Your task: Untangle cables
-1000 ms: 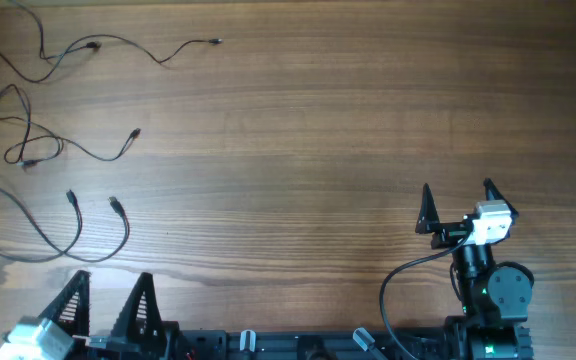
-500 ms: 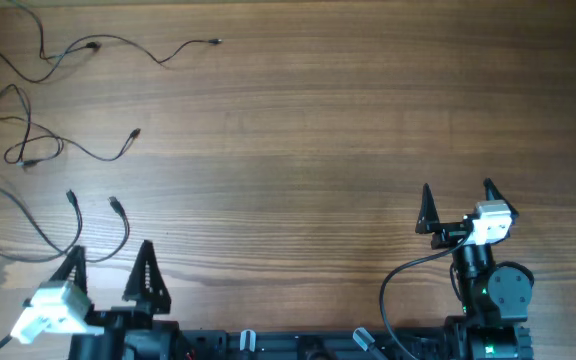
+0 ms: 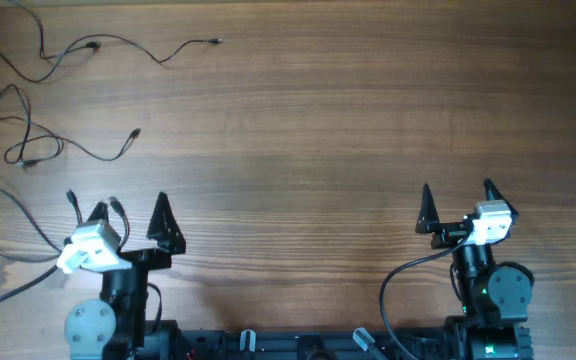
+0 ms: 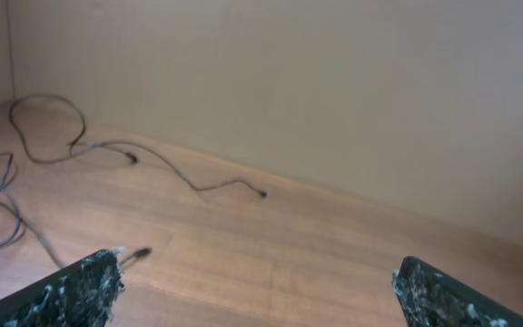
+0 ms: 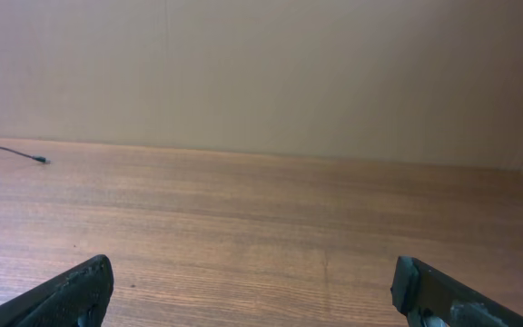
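This looks like a robotics lab or test station. Two robot arms (image 3: 493, 290) are fixed side by side along one edge of a wood-grain bench (image 3: 318, 130), just behind the left gripper (image 3: 128, 203) and the right gripper (image 3: 457, 186). Well beyond both grippers rises a plain beige wall (image 5: 261, 64). Ahead of the left gripper lie thin black cables (image 3: 136, 132), loose on the wood.

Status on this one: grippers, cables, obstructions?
Left gripper open, empty, by the cables. Right gripper open, empty, far off. Cables spread loose at left, none held. Nothing in the way.
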Robot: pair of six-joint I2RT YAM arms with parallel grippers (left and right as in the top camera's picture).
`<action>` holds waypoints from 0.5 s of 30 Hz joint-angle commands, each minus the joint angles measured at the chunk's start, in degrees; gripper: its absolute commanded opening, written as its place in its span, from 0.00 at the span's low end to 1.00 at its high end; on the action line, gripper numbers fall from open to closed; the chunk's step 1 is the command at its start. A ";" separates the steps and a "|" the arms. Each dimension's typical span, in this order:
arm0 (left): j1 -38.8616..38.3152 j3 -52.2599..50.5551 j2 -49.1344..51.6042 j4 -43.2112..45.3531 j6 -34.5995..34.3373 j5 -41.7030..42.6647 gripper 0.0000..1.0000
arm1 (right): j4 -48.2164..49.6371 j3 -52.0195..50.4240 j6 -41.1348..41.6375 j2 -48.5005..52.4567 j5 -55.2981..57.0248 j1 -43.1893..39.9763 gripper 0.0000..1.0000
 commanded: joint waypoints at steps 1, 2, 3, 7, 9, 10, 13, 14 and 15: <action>0.31 -4.87 -0.55 5.77 0.72 0.35 1.00 | 0.13 -0.15 0.94 -0.42 -0.07 -0.31 1.00; 0.31 -6.29 -0.55 7.89 0.72 0.59 1.00 | 0.13 -0.15 0.94 -0.42 -0.09 -0.31 1.00; 0.37 -8.33 -0.55 10.78 0.70 0.96 1.00 | 0.13 -0.15 0.94 -0.42 -0.07 -0.31 1.00; 0.81 -14.23 -0.55 19.67 0.31 2.32 1.00 | 0.13 -0.15 0.94 -0.42 -0.07 -0.31 1.00; 0.79 -16.06 -0.57 22.73 0.31 2.62 1.00 | 0.13 -0.15 0.94 -0.42 -0.07 -0.31 1.00; 0.79 -16.61 -0.57 23.45 0.31 2.75 1.00 | 0.13 -0.15 0.92 -0.42 -0.07 -0.31 1.00; 0.79 -18.12 -0.59 25.53 0.28 3.39 1.00 | 0.13 -0.15 0.94 -0.42 -0.07 -0.31 1.00; 0.81 -18.32 -0.59 25.73 0.31 3.56 1.00 | 0.13 -0.15 0.94 -0.42 -0.07 -0.31 1.00; 0.79 -18.47 -0.59 25.75 0.31 3.58 1.00 | 0.13 -0.15 0.94 -0.42 -0.07 -0.31 1.00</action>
